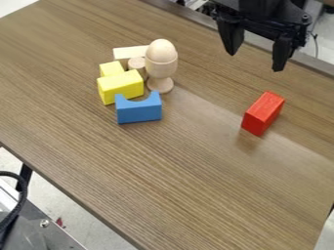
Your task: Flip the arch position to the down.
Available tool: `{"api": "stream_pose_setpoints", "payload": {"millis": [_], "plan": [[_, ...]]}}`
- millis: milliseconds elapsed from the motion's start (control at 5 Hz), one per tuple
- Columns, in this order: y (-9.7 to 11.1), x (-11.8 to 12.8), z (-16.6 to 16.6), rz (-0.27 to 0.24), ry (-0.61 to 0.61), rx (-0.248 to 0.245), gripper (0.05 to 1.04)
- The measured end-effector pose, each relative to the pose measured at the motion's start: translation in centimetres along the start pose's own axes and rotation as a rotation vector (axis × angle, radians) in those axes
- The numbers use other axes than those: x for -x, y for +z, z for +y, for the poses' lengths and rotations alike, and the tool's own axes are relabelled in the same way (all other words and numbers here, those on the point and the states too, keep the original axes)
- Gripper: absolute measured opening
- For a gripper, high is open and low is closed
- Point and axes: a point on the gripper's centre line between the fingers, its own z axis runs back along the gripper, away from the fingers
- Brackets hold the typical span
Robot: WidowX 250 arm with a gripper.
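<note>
Blue arch [139,114], its hollow facing up, is judged light and stiff; it is best gripped across its flat faces; the gripper [255,59] is spread open.

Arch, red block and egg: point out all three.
Arch [139,114]: camera view, on its near side face, below the curved notch.
Red block [263,108]: camera view, on its top face.
Egg [161,49]: camera view, on its rounded upper part.

Slanted overhead view of tabletop [176,180]
</note>
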Motion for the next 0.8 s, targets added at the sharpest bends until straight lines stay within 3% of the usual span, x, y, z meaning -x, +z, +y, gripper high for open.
{"api": "stream_pose_setpoints", "payload": {"millis": [200, 400, 800], "plan": [[-0.8, 0.6, 0.1, 0.03, -0.004, -0.004, 0.999], [-1.2, 1.0, 1.3, 0.05, -0.122, 0.008, 0.999], [-3.7, 2.0, 7.1, 0.126, -0.302, -0.065, 0.999]]}}
